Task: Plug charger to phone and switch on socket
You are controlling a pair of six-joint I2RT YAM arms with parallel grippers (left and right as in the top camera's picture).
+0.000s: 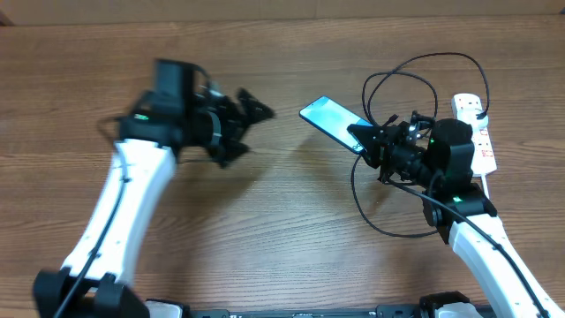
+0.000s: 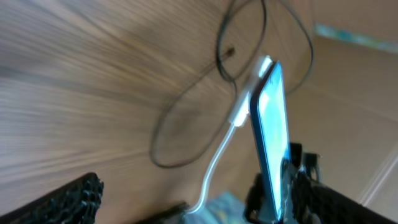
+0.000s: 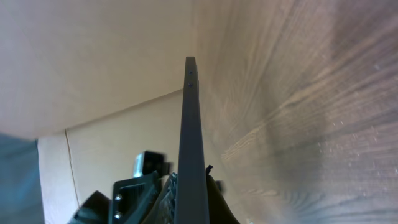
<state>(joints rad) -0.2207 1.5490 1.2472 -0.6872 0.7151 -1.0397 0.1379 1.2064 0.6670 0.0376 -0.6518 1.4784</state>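
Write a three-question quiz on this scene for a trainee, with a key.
1. True or false: the left gripper is open and holds nothing.
2. What grips the phone? A. the left gripper; B. the right gripper; C. neither.
3. Fill in: the thin black charger loops on the table between the phone and the white ____.

Key: 1 true. 2 B. 3 socket.
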